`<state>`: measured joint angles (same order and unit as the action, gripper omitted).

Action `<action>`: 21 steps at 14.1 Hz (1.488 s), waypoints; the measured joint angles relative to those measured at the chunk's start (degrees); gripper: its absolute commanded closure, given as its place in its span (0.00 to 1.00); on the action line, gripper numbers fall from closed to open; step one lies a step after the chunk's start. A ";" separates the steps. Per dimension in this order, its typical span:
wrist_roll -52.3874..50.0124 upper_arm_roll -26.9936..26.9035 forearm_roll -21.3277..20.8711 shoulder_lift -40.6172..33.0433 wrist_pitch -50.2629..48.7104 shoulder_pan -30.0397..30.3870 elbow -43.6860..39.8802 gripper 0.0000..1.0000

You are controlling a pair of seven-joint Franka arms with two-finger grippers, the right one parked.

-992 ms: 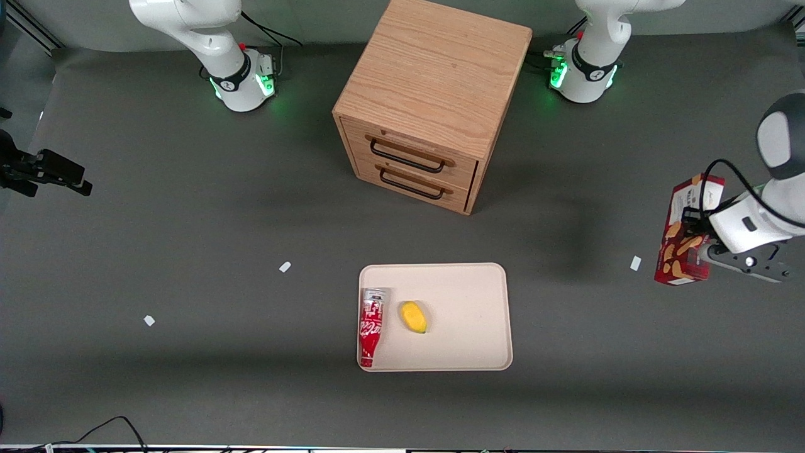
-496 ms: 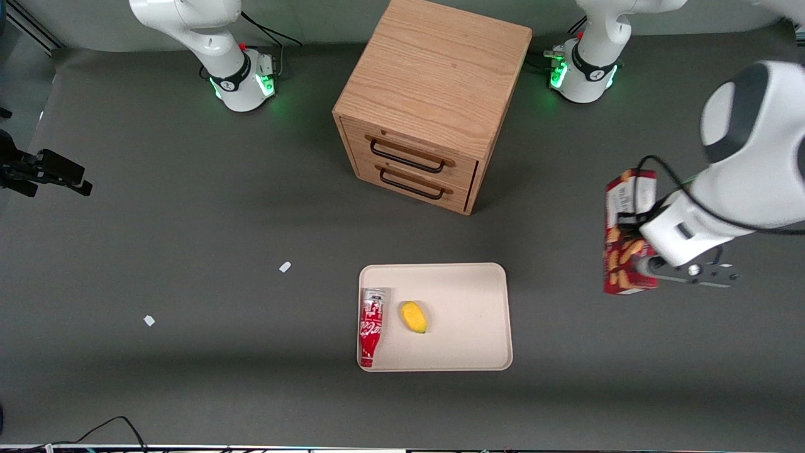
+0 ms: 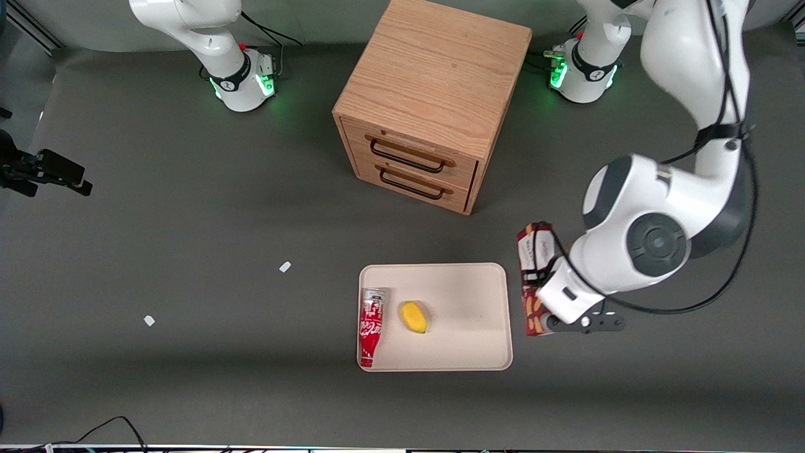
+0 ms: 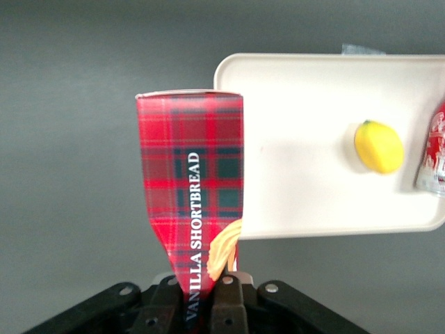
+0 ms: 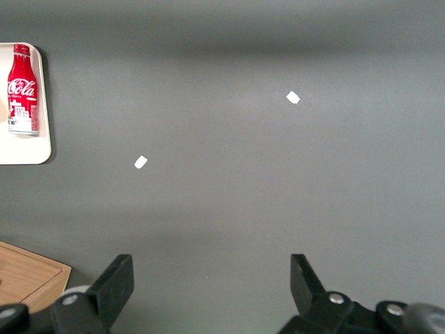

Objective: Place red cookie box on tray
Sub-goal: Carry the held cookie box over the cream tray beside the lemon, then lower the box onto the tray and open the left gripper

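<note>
The red cookie box (image 3: 533, 270) (image 4: 191, 181), tartan-patterned with cookie pictures, hangs in the air just beside the tray's edge on the working arm's side. My left gripper (image 3: 548, 313) (image 4: 201, 296) is shut on one end of it, and the rest of the box sticks out past the fingers. The beige tray (image 3: 468, 296) (image 4: 299, 139) lies flat in front of the drawer cabinet, nearer the front camera. In the wrist view the box's long edge overlaps the tray's rim.
On the tray lie a red soda bottle (image 3: 371, 326) (image 4: 434, 156) and a yellow fruit (image 3: 414, 316) (image 4: 378, 146). A wooden two-drawer cabinet (image 3: 427, 107) stands farther from the camera. Two white tape bits (image 3: 285, 267) (image 3: 149, 320) lie toward the parked arm's end.
The left arm has carried the cookie box from the working arm's end of the table to the tray's edge, and a little nearer the front camera. The grip stays shut.
</note>
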<state>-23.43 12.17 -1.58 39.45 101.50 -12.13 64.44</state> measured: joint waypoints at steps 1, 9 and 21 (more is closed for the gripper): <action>-1.10 0.03 -0.51 1.45 1.37 -0.74 -0.26 1.00; -4.50 0.01 -4.28 9.51 10.85 -4.75 -0.60 1.00; -5.03 -0.58 -6.77 14.74 16.57 -5.65 -0.66 1.00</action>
<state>-28.47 11.59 -8.35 54.19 118.07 -17.78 63.78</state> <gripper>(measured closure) 0.885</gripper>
